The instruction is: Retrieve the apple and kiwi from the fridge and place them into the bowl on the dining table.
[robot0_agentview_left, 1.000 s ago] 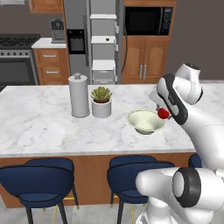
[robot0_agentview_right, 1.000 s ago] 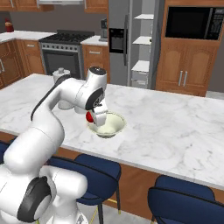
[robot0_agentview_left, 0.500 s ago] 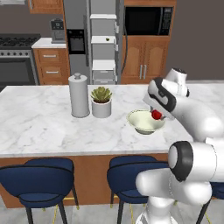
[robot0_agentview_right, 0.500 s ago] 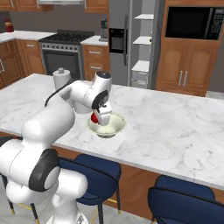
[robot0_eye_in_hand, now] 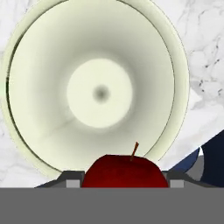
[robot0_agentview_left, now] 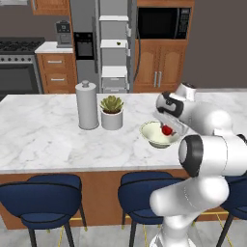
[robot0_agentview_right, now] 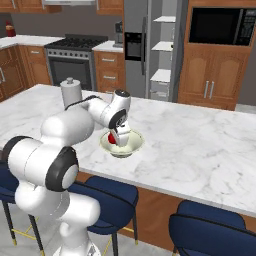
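Note:
My gripper (robot0_agentview_left: 167, 127) is shut on the apple (robot0_agentview_left: 167, 130), a glossy red ball with a short stem, and holds it just over the near side of the bowl (robot0_agentview_left: 150, 131). The hand view looks straight down into the pale cream-green bowl (robot0_eye_in_hand: 100, 65), with the apple (robot0_eye_in_hand: 124, 170) between the fingertips at the bottom. The bowl (robot0_agentview_right: 133, 145) rests on the dining table (robot0_agentview_left: 43, 135), and nothing lies in it. Behind, the fridge (robot0_agentview_left: 114, 58) stands open, showing white shelves. A tiny greenish thing (robot0_agentview_left: 118, 43) on an upper shelf is too small to name as the kiwi.
A grey cylinder with a knob (robot0_agentview_left: 88, 105) and a white pot with a succulent (robot0_agentview_left: 112, 113) stand left of the bowl. Blue stools (robot0_agentview_left: 43, 195) line the table's near side. A stove (robot0_agentview_right: 75, 55) and wooden cabinets are beyond.
The gripper has carried the apple leftward from beside the bowl's right rim to over the bowl, and slightly lower. The bowl has not moved.

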{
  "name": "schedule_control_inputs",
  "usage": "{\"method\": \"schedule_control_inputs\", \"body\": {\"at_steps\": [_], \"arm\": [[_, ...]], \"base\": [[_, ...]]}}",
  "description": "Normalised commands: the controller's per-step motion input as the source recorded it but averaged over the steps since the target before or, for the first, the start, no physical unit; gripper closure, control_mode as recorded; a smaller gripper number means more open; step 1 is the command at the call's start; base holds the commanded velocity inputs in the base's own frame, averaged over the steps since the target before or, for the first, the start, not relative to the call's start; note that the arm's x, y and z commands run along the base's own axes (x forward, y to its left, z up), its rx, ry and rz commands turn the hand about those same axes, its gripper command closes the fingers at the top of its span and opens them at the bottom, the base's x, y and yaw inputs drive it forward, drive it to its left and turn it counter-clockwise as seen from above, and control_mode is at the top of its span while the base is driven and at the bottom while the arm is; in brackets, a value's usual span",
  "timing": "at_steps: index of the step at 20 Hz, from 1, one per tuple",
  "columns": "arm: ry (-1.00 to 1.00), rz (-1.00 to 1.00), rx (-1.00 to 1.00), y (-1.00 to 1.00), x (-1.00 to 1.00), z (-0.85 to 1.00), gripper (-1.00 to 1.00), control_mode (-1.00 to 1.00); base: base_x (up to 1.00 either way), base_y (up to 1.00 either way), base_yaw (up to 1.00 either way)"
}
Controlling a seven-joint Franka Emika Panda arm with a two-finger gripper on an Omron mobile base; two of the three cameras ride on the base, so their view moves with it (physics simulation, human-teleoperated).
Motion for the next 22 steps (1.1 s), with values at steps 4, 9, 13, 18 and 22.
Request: {"method": "schedule_control_inputs", "body": {"at_steps": [4, 9, 13, 18, 22], "arm": [[0.04, 0.00, 0.00, 0.00, 0.38, -0.41, 1.00, -1.00], [0.03, 0.00, 0.00, 0.00, 0.34, -0.38, 1.00, -1.00], [0.02, 0.00, 0.00, 0.00, 0.28, -0.29, -1.00, -1.00], [0.01, 0.00, 0.00, -0.01, 0.17, -0.18, -1.00, -1.00], [0.00, 0.00, 0.00, -0.20, -0.07, 0.02, -1.00, -1.00]], "base": [[0.00, 0.00, 0.00], [0.00, 0.00, 0.00], [0.00, 0.00, 0.00], [0.00, 0.00, 0.00], [0.00, 0.00, 0.00]]}}
